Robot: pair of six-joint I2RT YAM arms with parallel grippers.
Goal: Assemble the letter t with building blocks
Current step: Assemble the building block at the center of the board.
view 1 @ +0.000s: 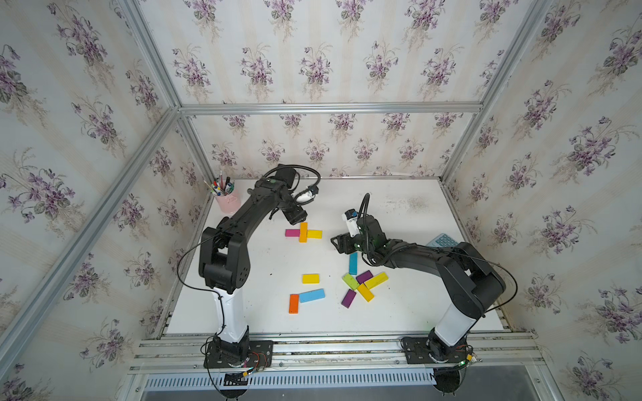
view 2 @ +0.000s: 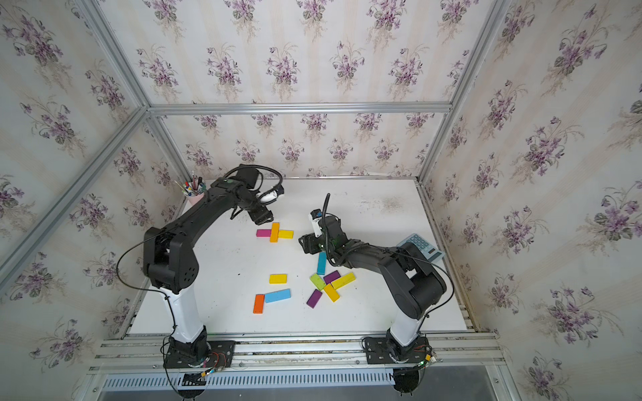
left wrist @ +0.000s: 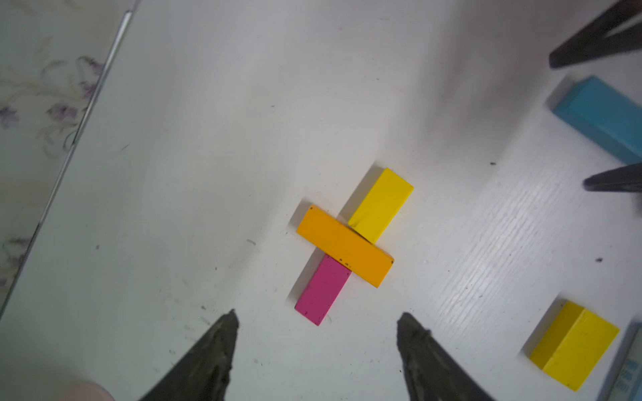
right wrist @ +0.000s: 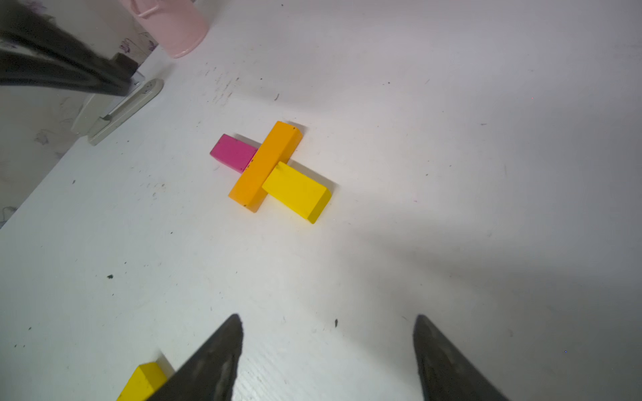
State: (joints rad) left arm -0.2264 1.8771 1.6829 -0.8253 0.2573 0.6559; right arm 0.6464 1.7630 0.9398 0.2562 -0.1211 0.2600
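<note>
Finds left gripper [left wrist: 318, 313] and right gripper [right wrist: 328, 316], jaws apart, empty, either side of flat orange rectangular block [view 1: 303, 232] crossed with flat magenta block [view 1: 291, 232] and flat yellow block [view 1: 314, 234] as t; likely held clear to avoid nudging.

Matt painted blocks [left wrist: 344, 244] on a scuffed white tabletop [left wrist: 173, 173]
Block paint is chipped dark at corners; the tabletop shows fine grain; frame rails [view 1: 330, 108] are bare metal.

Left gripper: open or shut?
Open: the left gripper has its jaws wide apart in its wrist view, gripping nothing; the magenta block lies near them, untouched.
</note>
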